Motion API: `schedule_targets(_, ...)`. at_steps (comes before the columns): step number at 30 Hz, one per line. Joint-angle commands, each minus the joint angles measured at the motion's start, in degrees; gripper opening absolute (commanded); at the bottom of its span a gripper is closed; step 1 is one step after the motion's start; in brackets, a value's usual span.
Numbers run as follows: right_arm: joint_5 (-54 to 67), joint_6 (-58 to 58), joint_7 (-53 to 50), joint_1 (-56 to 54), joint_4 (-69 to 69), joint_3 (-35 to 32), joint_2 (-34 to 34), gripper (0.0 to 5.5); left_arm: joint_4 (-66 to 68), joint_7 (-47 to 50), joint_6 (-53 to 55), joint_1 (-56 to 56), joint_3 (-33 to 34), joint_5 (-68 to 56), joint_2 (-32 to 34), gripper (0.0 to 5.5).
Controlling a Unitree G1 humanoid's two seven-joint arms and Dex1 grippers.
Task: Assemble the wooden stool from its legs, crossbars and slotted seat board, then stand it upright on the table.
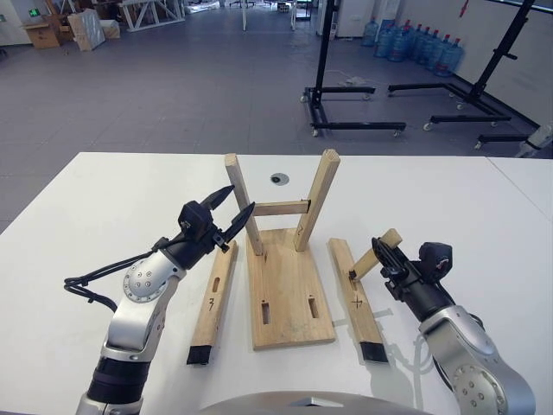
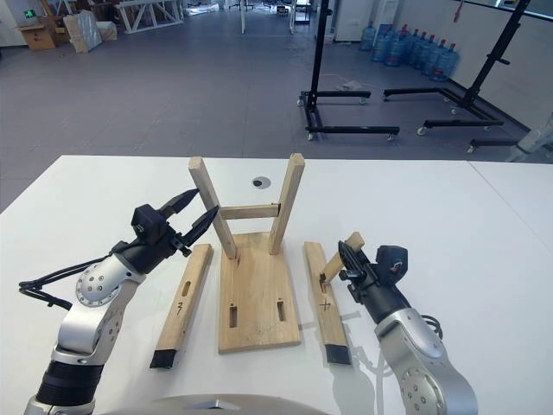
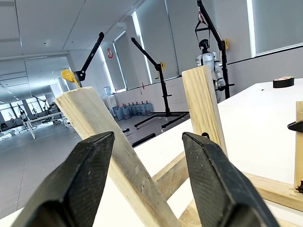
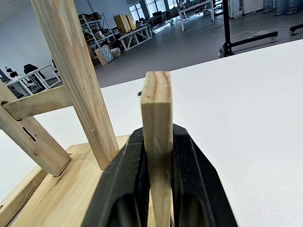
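I see the slotted seat board (image 1: 289,298) lying flat on the white tabletop (image 1: 130,199), midway between its side edges and towards the near edge. Two legs stand splayed in the board's far slots, the left upright leg (image 1: 238,186) and the right upright leg (image 1: 318,194), with a joining crossbar (image 1: 281,208) between them. My left gripper (image 1: 242,197) has its fingers part open, both on the near side of the left upright leg (I cannot tell whether either touches the wood). A left loose leg (image 1: 214,303) lies flat just beside the board's left edge, and a right loose leg (image 1: 354,298) lies beside its right edge. My right gripper (image 4: 157,133) is clamped on a short crossbar (image 4: 157,101), tilted, its lower end down at the right loose leg. A round cable hole (image 1: 278,179) sits nearer the far edge.
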Motion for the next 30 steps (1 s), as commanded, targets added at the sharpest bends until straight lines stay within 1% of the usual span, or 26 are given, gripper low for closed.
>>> schedule_targets(1,-0.2,0.0,0.8,-0.5,0.0,0.5,-0.1,0.38,-0.8,-0.4,1.1,0.5,0.4,-0.4,0.9,2.62)
schedule_targets(9,-1.4,-3.2,2.0,-4.8,3.7,0.2,0.6,0.38,0.4,-0.8,0.8,-0.7,0.4,-0.3,0.8,2.62)
schedule_targets(14,0.4,-1.7,2.4,-5.5,4.7,1.0,1.5,0.38,0.0,-0.5,0.4,0.1,0.6,-0.1,0.7,2.62)
schedule_targets(21,-0.3,0.4,3.6,-6.3,6.6,1.8,-0.1,0.38,-1.3,0.9,0.1,2.2,0.8,0.5,0.3,2.62)
schedule_targets(25,-0.8,0.4,4.5,-6.1,6.4,2.0,-1.0,0.38,-1.9,1.5,0.2,2.9,0.7,0.5,0.2,2.62)
schedule_targets(30,-0.4,-1.8,4.1,-5.4,3.9,2.4,1.0,0.38,-0.5,0.6,0.2,1.2,0.2,0.1,0.5,2.62)
